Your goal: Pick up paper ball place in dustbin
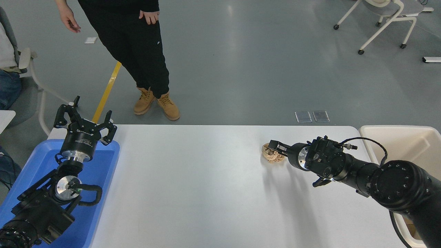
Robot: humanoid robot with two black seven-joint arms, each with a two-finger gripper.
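Right of the table's [206, 179] middle, your right gripper [274, 148] open at the paper ball [272, 155], bare white surface all around it, dustbin [396, 132] off the right edge, left gripper [84, 120] spread above the blue tray [103, 165].

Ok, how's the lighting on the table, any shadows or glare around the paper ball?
Head view: soft overhead light, with the right arm's tool casting faint grey shadows towards the camera on the white table, below the crumpled tan-brown paper ball. A mild sheen brightens the tabletop's middle, with no harsh glare. The picture is sharp, but the edges bow slightly.
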